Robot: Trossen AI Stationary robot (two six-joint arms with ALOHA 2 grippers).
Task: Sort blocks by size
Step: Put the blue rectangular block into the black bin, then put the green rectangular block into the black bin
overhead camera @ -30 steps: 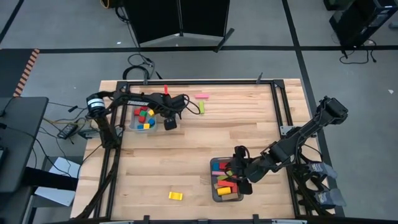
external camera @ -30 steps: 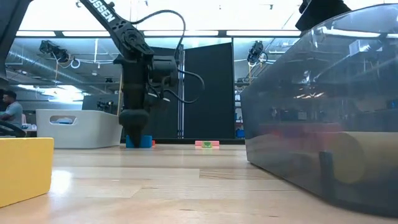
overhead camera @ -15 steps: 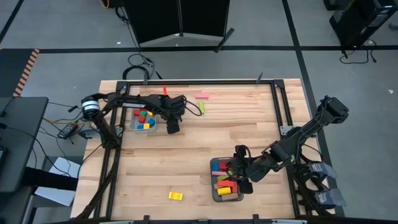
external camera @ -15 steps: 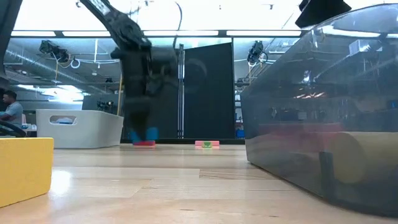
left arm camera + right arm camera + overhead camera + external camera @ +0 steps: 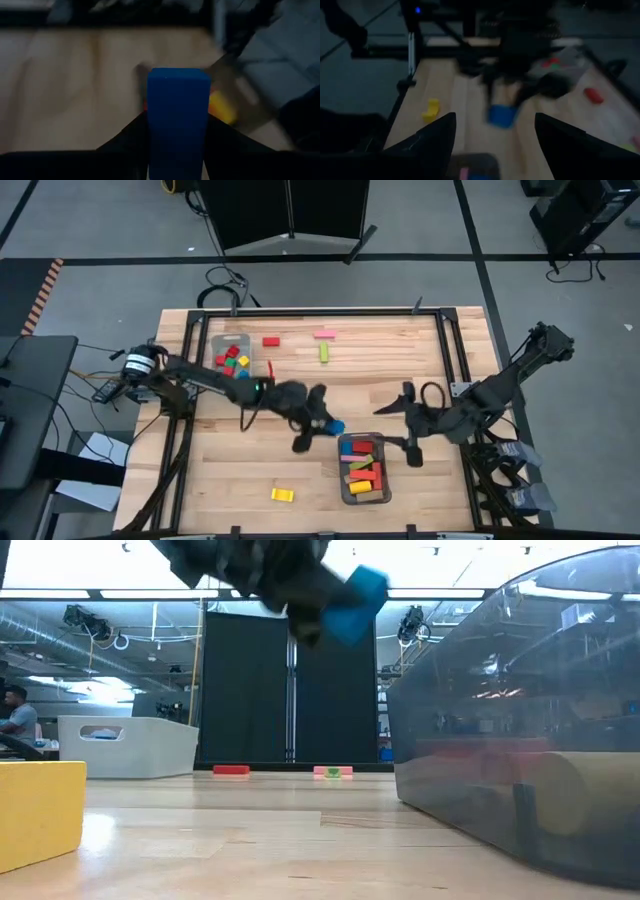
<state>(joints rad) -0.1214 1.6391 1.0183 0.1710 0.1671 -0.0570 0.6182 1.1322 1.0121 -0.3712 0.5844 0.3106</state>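
My left gripper is shut on a blue block, high above the table in the low view, just left of the clear tray's far corner. That tray holds several coloured bars. My right gripper is open and empty, just right of that tray; its wrist view looks at the blue block. A second tray at the far left holds small cubes. A red block, a pink bar, a green bar and a yellow block lie loose on the table. My left gripper pinches the blue block by two opposite sides between its two fingers. The block's free end sticks out past the fingertips. The block is lifted clear of the table.
The yellow block lies near the table's near edge and the clear tray's wall fills the right of the low view. The table's black frame rail runs along its edges. A person is in the room beyond.
My left gripper has lifted the blue block from beside the far-left tray and carried it fast toward the table's near right, up to the clear tray. My right gripper has risen from above the clear tray toward the table's right and far side.
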